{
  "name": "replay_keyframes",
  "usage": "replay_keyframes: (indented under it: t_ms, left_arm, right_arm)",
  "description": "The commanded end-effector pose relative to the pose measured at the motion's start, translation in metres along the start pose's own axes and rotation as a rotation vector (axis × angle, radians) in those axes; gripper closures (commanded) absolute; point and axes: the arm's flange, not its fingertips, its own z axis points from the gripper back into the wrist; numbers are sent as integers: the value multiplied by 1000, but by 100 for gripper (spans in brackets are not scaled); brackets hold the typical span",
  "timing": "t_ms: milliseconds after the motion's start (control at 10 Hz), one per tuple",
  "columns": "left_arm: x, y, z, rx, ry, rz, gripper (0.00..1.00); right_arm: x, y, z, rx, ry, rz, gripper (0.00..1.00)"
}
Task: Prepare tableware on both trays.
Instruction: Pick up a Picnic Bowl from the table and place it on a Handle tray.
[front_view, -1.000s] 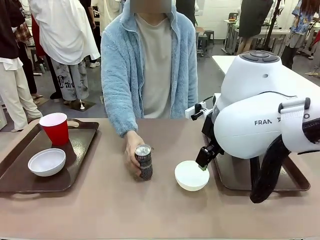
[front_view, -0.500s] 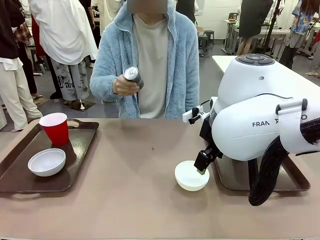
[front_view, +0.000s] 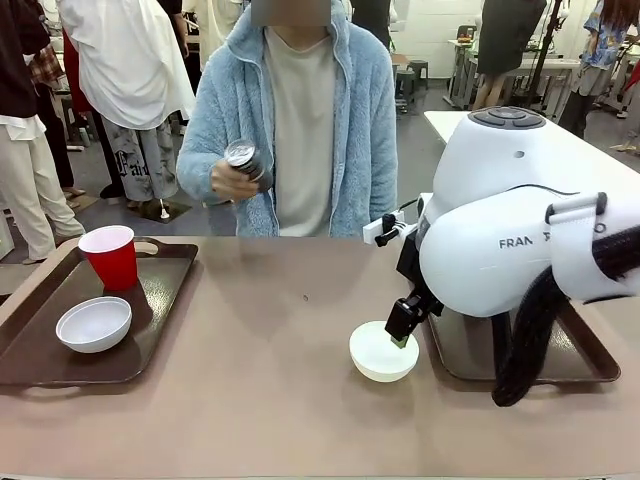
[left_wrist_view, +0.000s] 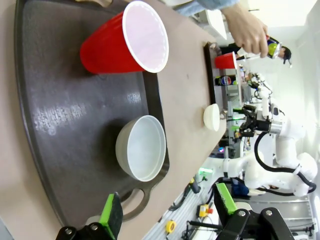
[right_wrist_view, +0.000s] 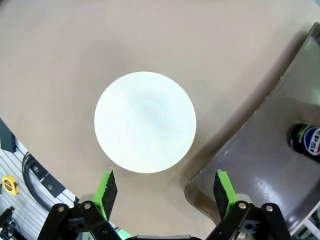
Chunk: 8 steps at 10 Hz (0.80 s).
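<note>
Bowl (right_wrist_view: 145, 121) | small, round, white, empty | upright on table (right_wrist_view: 60, 50)

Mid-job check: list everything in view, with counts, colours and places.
Trays: two, dark brown; left tray, right tray, at the table's ends.
Cups: two, red; one on left tray, one on right tray.
Bowls: two, white; one on left tray, one on table beside right tray.
Cans: two, dark; one on right tray, one the person holds.
Person's hand: one, raised, holding can.
Left gripper: one, black and green, open, facing left tray.
Right gripper: one, black and green, open above table bowl.
</note>
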Motion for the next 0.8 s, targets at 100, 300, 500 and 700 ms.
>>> replay_keyframes:
  t_ms: [100, 300, 500, 700]
  left_arm:
    - [-3, -1, 1, 10, 0, -7, 3]
    - [-3, -1, 1, 10, 0, -7, 3]
    - [-3, -1, 1, 10, 0, -7, 3]
    - [-3, -1, 1, 10, 0, -7, 3]
  right_arm:
    - [35, 2, -29, 118, 29, 22, 0]
    - [40, -2, -39, 126, 62, 13, 0]
    - [40, -7, -44, 114, 84, -9, 0]
    - [39, -13, -48, 77, 109, -31, 0]
